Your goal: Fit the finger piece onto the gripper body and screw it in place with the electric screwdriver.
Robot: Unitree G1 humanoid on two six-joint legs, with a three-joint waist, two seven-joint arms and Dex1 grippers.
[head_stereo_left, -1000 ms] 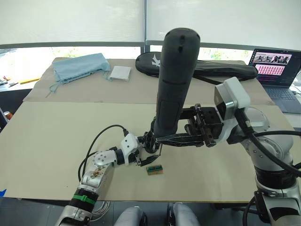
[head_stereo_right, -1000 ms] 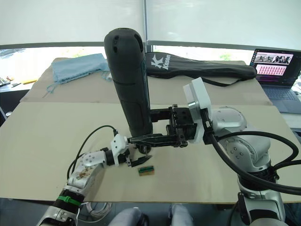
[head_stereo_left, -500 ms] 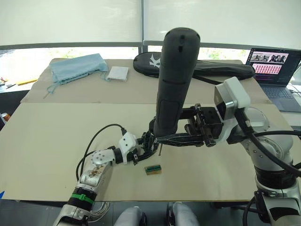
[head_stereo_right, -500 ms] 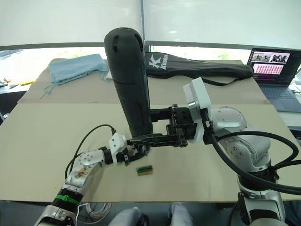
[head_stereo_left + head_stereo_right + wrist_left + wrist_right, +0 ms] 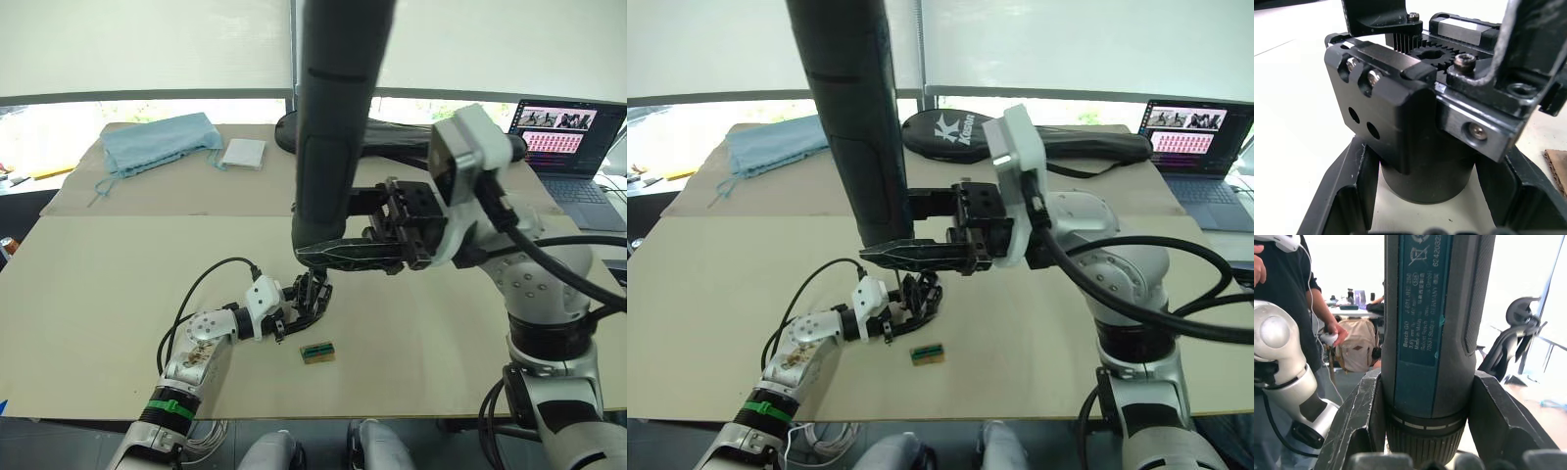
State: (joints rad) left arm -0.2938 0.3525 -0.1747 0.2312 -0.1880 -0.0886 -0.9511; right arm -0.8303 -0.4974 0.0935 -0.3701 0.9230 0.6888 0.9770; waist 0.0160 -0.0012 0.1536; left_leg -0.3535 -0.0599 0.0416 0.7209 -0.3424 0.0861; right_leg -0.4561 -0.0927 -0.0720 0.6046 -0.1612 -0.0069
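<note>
While my left gripper (image 5: 299,311) clamped the gripper body (image 5: 1415,122) upright on the table (image 5: 118,284), my right gripper (image 5: 338,257) squeezed the electric screwdriver (image 5: 328,127) above it. A small block (image 5: 319,352) lay just beside the body. I could not locate the finger piece. Risk: a tilted screwdriver could miss its screw and slip.
</note>
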